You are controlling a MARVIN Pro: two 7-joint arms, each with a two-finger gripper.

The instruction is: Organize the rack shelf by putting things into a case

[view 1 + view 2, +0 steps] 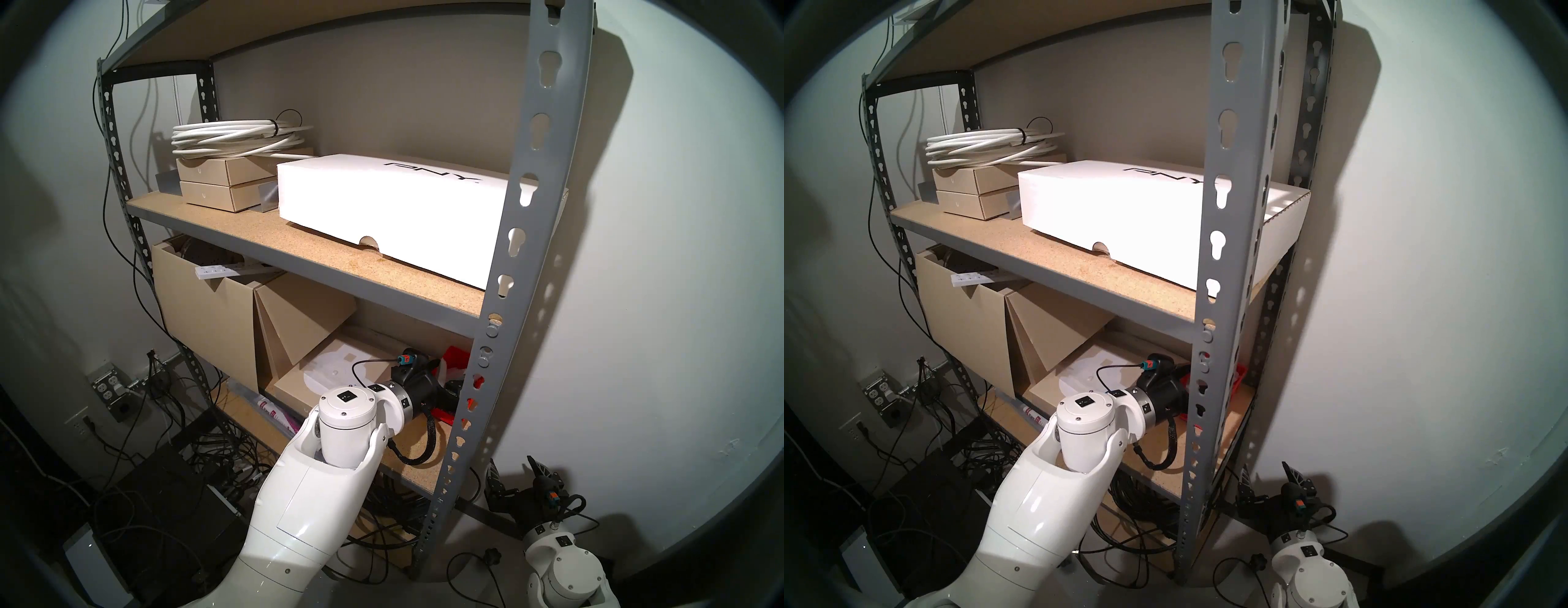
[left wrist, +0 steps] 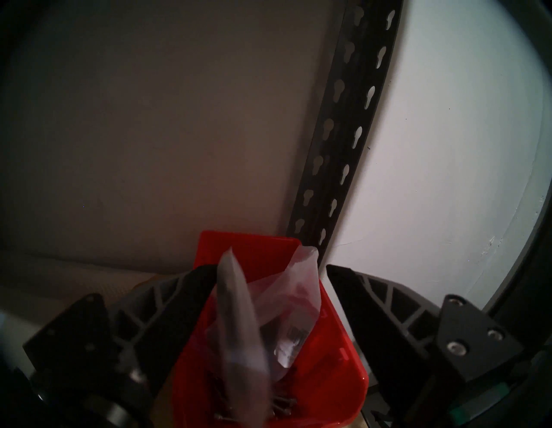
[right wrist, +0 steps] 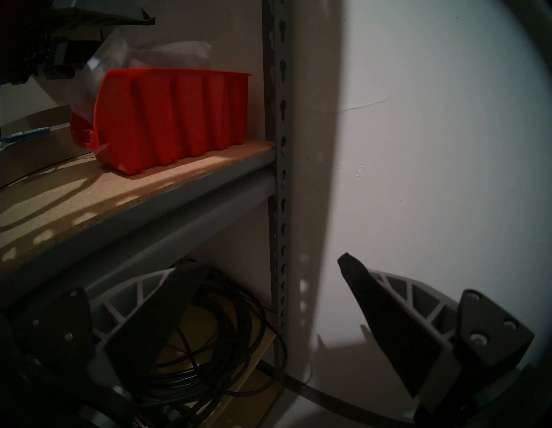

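Observation:
My left gripper (image 2: 268, 270) reaches into the lower level of the grey rack shelf (image 1: 509, 237) and hovers over the red case (image 2: 337, 388). Its jaws stand open. Between them a clear bag (image 2: 239, 328) of black parts shows blurred, its lower end inside the case. Another clear bag (image 2: 298, 284) leans in the case behind it. From the head the front upright half hides the case (image 1: 456, 354) and the left gripper (image 1: 449, 392). The right wrist view shows the case's ribbed side (image 3: 179, 113) on the shelf board. My right gripper (image 3: 268, 263) hangs open and empty, low and outside the rack (image 1: 515, 469).
A large white PNY box (image 1: 390, 212), stacked tan boxes (image 1: 216, 187) and a white cable coil (image 1: 237, 136) fill the upper shelf. Open cardboard boxes (image 1: 203, 314) stand left of my left arm. Black cables (image 3: 209, 358) lie under the lower shelf.

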